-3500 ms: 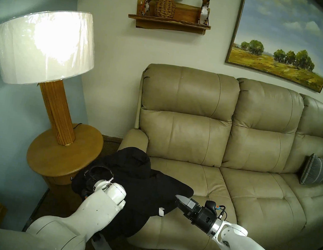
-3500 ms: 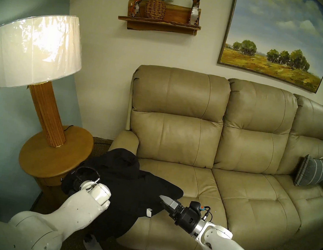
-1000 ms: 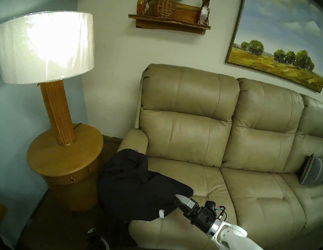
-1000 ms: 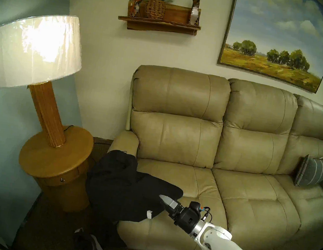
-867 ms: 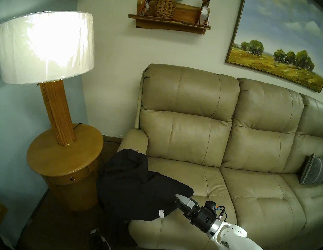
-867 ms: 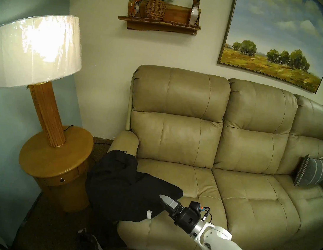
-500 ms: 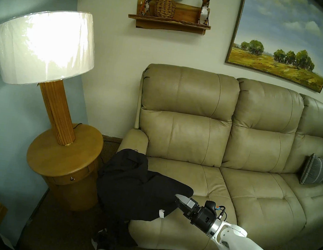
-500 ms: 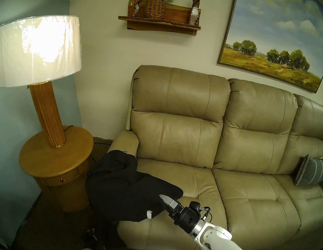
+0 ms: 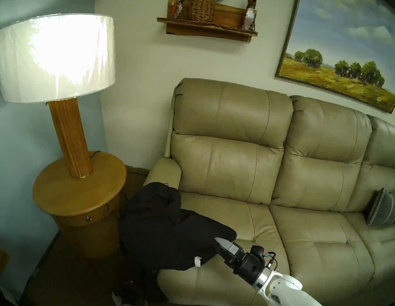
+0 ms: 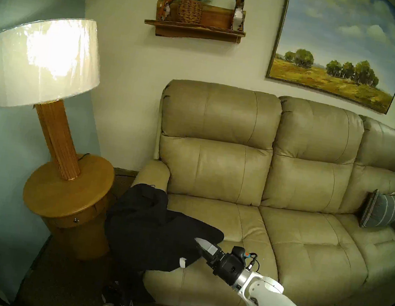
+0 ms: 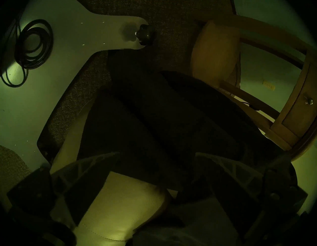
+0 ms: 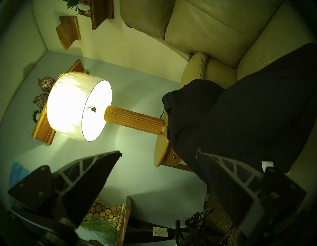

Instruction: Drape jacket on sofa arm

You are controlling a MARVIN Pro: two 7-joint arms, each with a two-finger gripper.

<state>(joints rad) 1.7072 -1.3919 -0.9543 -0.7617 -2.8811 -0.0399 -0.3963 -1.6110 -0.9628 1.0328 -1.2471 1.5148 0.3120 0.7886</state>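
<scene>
One black fabric jacket [image 9: 163, 225] lies over one beige-tan leather sofa arm [image 9: 164, 173] at the centre of the frame, and it carries one small white tag [image 9: 197, 261]. The beige leather sofa [image 9: 287, 187] has three back cushions. One grey striped cushion [image 9: 385, 210] sits at the right edge. One round wooden counter [image 9: 64, 196] at lower left bears one lamp with a white drum shade [image 9: 53, 55]. One landscape painting [image 9: 345, 48] hangs at upper right. The wooden wall shelf [image 9: 206, 27] at top centre holds one potted plant in a woven basket [image 9: 202, 0] and two animal figurines. Two grippers show: one right gripper [image 9: 217, 244] at lower centre, one left gripper [image 11: 156, 154] in its wrist view.
</scene>
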